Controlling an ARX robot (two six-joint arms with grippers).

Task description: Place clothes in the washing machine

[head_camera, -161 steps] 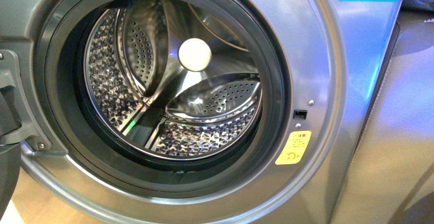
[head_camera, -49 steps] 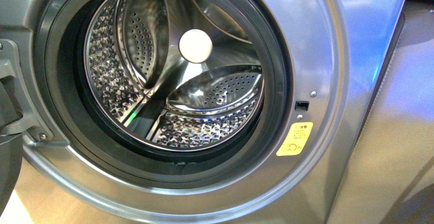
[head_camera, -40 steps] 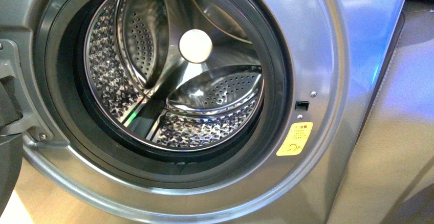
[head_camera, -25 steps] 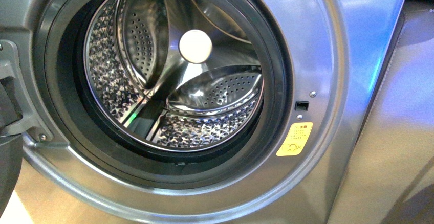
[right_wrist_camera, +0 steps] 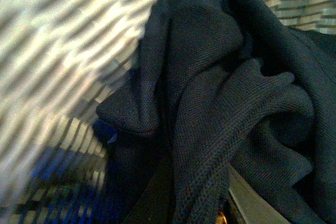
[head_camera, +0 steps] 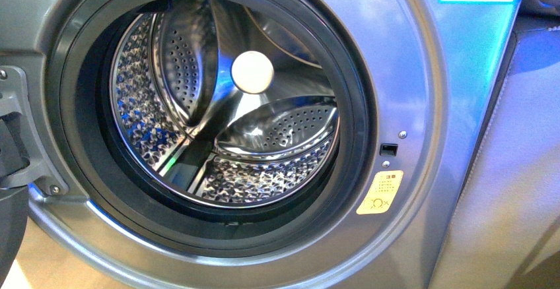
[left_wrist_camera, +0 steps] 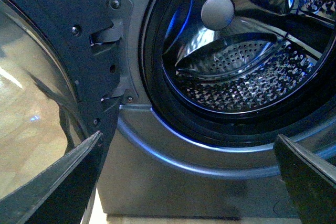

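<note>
The silver-grey washing machine fills the front view, its door swung open and its steel drum holding nothing. Neither arm shows there. In the left wrist view my left gripper hangs open below the porthole rim, facing the washing machine, with nothing between its dark fingers. In the right wrist view the dark navy clothes bunch in folds over my right gripper, which is shut on them; its fingers are mostly buried in the fabric.
The open door with its glass bowl stands beside the left gripper. A door hinge sits at the porthole's left. A yellow sticker marks the front panel. A pale woven mesh, blurred, lies behind the clothes.
The front view has shifted slightly downward over the last half second, so the washing machine sits a little lower in the picture. The drum stays without clothes.
</note>
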